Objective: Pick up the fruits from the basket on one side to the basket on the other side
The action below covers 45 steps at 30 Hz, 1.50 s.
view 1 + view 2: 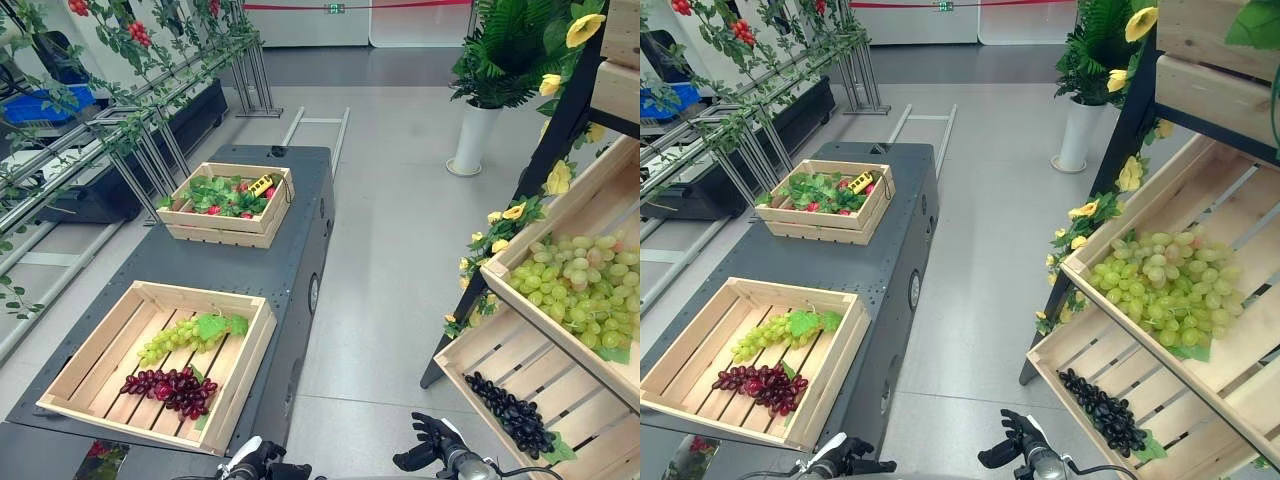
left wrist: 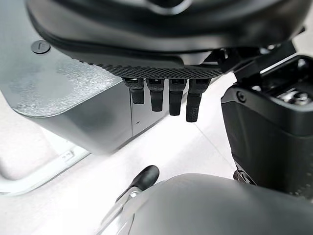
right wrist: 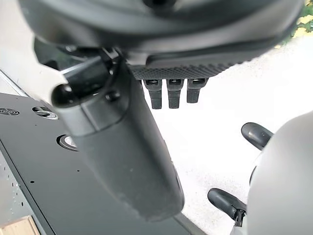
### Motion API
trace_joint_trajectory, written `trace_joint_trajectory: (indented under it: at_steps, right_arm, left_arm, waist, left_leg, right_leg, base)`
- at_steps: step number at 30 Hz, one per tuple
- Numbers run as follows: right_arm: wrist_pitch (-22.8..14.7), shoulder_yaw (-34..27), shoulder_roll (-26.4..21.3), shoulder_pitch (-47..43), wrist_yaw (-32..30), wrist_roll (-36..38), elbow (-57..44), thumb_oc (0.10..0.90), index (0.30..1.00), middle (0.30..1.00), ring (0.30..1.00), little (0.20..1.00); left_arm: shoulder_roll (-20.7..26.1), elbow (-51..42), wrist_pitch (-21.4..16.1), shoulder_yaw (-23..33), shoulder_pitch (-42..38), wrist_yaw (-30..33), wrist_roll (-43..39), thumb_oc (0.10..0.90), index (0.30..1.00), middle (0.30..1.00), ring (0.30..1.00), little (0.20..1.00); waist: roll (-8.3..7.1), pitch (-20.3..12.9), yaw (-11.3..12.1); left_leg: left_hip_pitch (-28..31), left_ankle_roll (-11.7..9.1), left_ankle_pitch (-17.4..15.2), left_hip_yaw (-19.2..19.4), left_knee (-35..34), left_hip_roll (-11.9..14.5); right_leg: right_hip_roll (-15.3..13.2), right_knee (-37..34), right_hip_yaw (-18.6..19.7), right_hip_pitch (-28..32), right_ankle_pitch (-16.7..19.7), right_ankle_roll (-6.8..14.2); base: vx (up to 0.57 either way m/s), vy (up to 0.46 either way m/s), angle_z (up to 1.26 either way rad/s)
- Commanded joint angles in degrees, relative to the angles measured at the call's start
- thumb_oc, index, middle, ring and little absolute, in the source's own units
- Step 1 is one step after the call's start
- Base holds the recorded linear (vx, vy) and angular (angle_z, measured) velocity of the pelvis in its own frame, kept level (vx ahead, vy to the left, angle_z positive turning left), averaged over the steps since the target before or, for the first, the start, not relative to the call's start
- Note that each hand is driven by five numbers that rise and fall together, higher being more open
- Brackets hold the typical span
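Bright, even light casts soft shadows on the pale floor (image 1: 400,250).

A table (image 1: 300,230) is standing on the left, carrying a near crate (image 1: 245,370) in which one grape bunch (image 1: 185,338) is lying just behind a second bunch (image 1: 170,388). A far crate (image 1: 215,232) of leafy fruit is sitting behind the near crate. On the right, a rack (image 1: 560,130) is holding an upper crate (image 1: 560,215) with a grape heap (image 1: 580,290) lying in it. A lower crate (image 1: 520,355) with a third bunch (image 1: 512,410) is sitting beneath. A potted plant (image 1: 480,120) is standing behind the rack.

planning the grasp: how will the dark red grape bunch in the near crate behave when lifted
The dark red grape bunch is many round berries in a loose cluster, so it will probably sag rather than stay stiff. It lies flat on the crate slats, so rolling seems unlikely.
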Motion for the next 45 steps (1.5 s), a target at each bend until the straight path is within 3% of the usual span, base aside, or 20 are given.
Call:
trace_joint_trajectory:
  at_steps: [1,10,15,23,27,31,34,37,43,45]
  right_arm:
    - [-2.18,0.42,-0.11,-3.70,-1.59,-0.35,2.52,0.800,0.900,0.900,0.900,0.900]
    - [-2.55,0.57,-0.13,-4.31,-1.12,-0.09,2.19,0.800,0.900,0.900,0.900,0.900]
    - [-2.47,0.99,-0.41,-4.62,-0.87,0.70,1.41,0.800,0.900,0.900,0.900,0.900]
    - [-2.13,1.08,-0.15,-4.49,-1.45,0.19,1.36,0.800,0.900,0.900,0.900,0.900]
    - [-2.05,1.07,-0.03,-4.52,-1.70,-0.09,1.68,0.800,0.900,0.900,0.900,0.900]
    - [-1.73,0.76,-0.23,-4.42,-1.66,0.30,1.27,0.800,0.900,0.900,0.900,0.900]
    - [-0.88,0.03,-1.23,-4.13,-1.10,2.00,-0.19,0.800,0.900,0.900,0.900,0.900]
    - [-0.84,-0.91,-1.84,-3.39,-0.46,2.82,-1.60,0.800,0.900,0.900,0.900,0.900]
    - [-1.39,-1.05,-3.22,-2.08,-0.20,3.08,-4.59,0.800,0.900,0.900,0.900,0.900]
    - [-1.71,-0.66,-3.59,-1.78,-0.41,2.93,-4.55,0.800,0.900,0.900,0.900,0.900]
  left_arm:
    - [-3.61,1.06,-6.41,0.35,-5.92,3.23,-1.76,0.800,0.900,0.900,0.900,0.900]
    - [-2.95,-2.65,-18.35,-0.18,-5.93,2.95,-3.33,0.800,0.900,0.900,0.900,0.900]
    - [-2.07,-4.59,-20.11,0.08,-6.38,2.77,-4.83,0.800,0.900,0.900,0.900,0.900]
    - [-2.58,-3.09,-19.79,-0.62,-6.36,-0.69,-5.04,0.800,0.900,0.900,0.900,0.900]
    - [-2.54,-3.04,-23.88,-0.48,-6.48,2.48,-4.14,0.800,0.900,0.900,0.900,0.900]
    - [-1.98,-6.76,-28.22,2.69,-7.23,9.52,-12.57,0.800,0.900,0.900,0.900,0.900]
    - [-0.60,-14.97,-29.55,9.68,-7.44,13.28,-20.86,0.800,0.900,0.900,0.900,0.900]
    - [1.07,-21.69,-31.11,14.96,-7.01,18.05,-22.11,0.800,0.900,0.900,0.900,0.900]
    - [5.11,-29.53,-29.05,23.50,-8.52,26.67,-20.67,0.800,0.900,0.900,0.900,0.900]
    - [7.04,-30.08,-26.82,25.77,-10.03,28.75,-20.25,0.800,0.900,0.900,0.900,0.900]
  waist:
    - [-1.23,1.19,0.45]
    - [-1.11,1.64,1.39]
    - [-1.02,2.42,1.89]
    - [-1.09,2.59,1.61]
    - [-1.14,2.24,1.24]
    - [-1.00,2.08,1.30]
    - [-0.97,2.53,2.35]
    - [-0.90,2.81,3.26]
    - [0.30,3.80,4.09]
    - [0.99,3.97,4.03]
  left_leg:
    - [2.16,1.30,-8.15,3.34,0.51,-3.14]
    - [2.12,1.25,-7.93,2.65,0.51,-3.23]
    - [1.99,1.30,-7.74,2.45,0.51,-3.26]
    - [1.83,1.10,-7.61,2.63,0.51,-3.00]
    - [2.00,0.91,-7.71,2.93,0.51,-2.81]
    - [2.11,0.72,-7.68,2.68,0.51,-2.79]
    - [1.98,0.67,-7.27,1.79,0.51,-2.93]
    - [1.80,0.65,-6.94,0.91,0.51,-3.10]
    - [0.29,0.35,-5.51,-0.85,0.51,-3.45]
    - [-0.26,0.10,-5.11,-1.34,0.51,-3.58]
  right_leg:
    - [-0.27,1.77,2.69,1.33,-4.19,0.57]
    - [-0.49,2.78,2.25,1.14,-4.75,0.36]
    - [-0.63,3.02,1.94,1.04,-4.84,0.21]
    - [-0.35,2.47,1.98,1.10,-4.72,0.04]
    - [-0.23,2.19,2.36,1.35,-4.74,-0.03]
    - [-0.32,2.11,2.56,1.50,-4.74,0.00]
    - [-0.48,1.90,1.86,1.82,-4.55,-0.43]
    - [-0.74,2.23,1.13,1.87,-4.68,-0.84]
    - [-1.34,4.90,-0.24,0.27,-6.18,-1.86]
    - [-1.47,5.57,-0.83,-0.27,-6.76,-2.28]
  base:
    - [0.00,0.000,0.00]
    - [0.00,0.000,0.00]
    - [0.00,0.000,0.00]
    - [-0.01,-0.021,0.01]
    - [0.00,0.000,0.00]
    - [0.00,0.000,0.00]
    - [0.00,-0.012,0.00]
    - [0.00,-0.021,0.01]
    - [-0.03,-0.006,0.12]
    - [-0.01,0.025,0.30]
